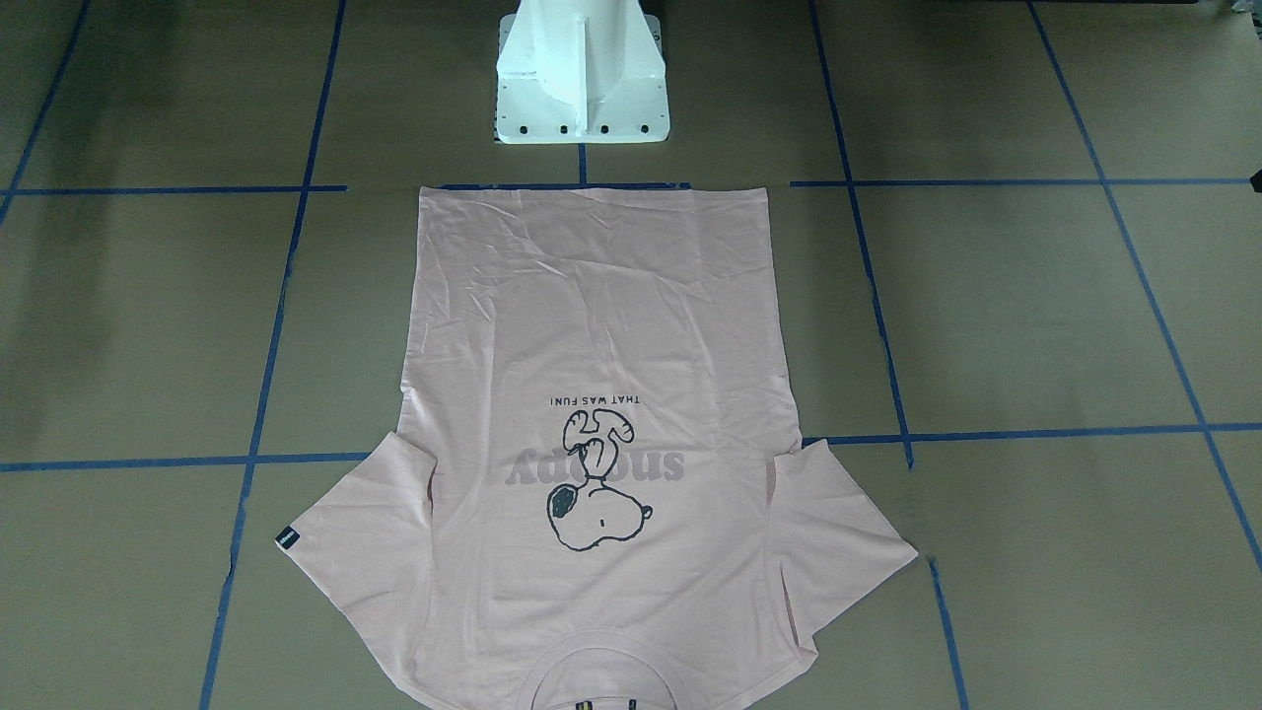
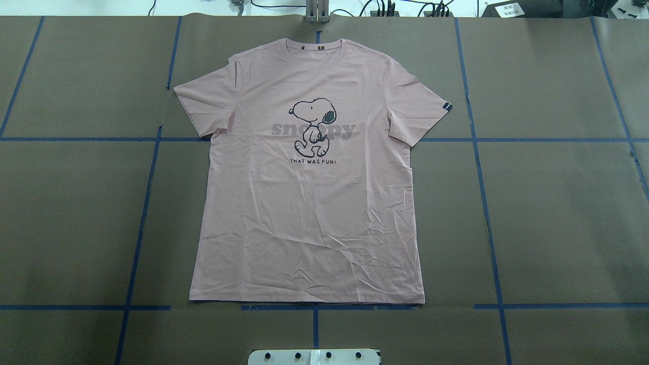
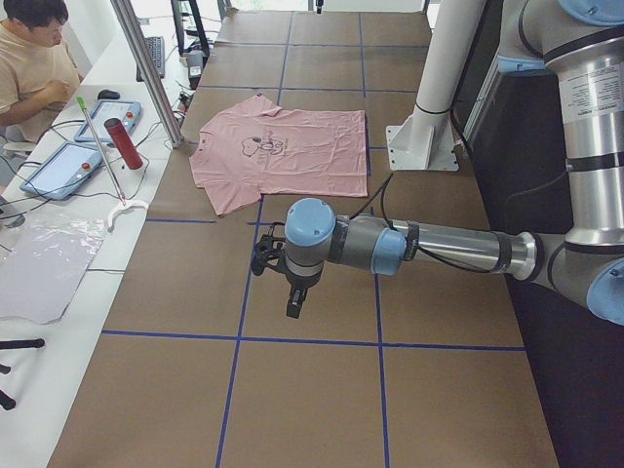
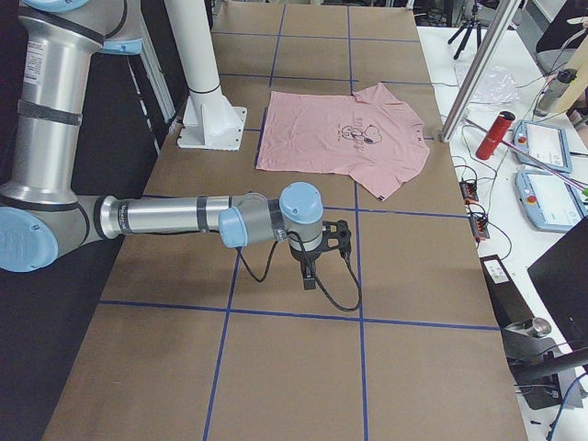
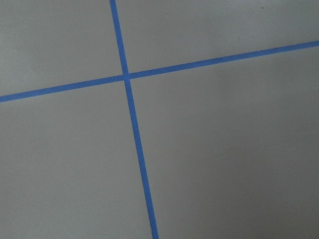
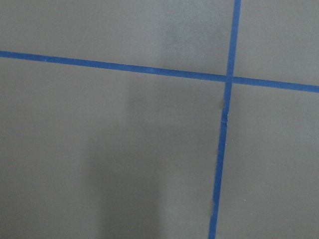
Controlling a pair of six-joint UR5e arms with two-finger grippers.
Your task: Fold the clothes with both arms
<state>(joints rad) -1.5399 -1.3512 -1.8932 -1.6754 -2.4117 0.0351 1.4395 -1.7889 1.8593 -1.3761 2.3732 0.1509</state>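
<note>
Folding has not started, I judge: your T-shirt (image 2: 304,203) lies flat, print up, on the counter (image 2: 557,213), well apart from the left pincer (image 3: 268,258) and the right pincer (image 4: 333,239), whose spread you cannot tell.

Robotics lab, test cell.

- Large worktop (image 2: 557,203) covered in brown paper, split into squares by blue tape grid (image 2: 487,139).
- White bolted pedestal (image 1: 582,79) at robot side of worktop.
- Two jointed industrial arms with blue joint caps: left arm (image 3: 448,251) and right arm (image 4: 170,218). Black cable (image 4: 342,296) trails from right arm.
- Aluminium frame post (image 3: 146,68) at worktop's far edge.
- White side bench (image 3: 58,292) alongside, carrying blue-framed control pendants (image 3: 107,119) and loose wiring.
- Person (image 3: 34,58) seated at bench.
- Tripod (image 4: 464,23) beyond.
</note>
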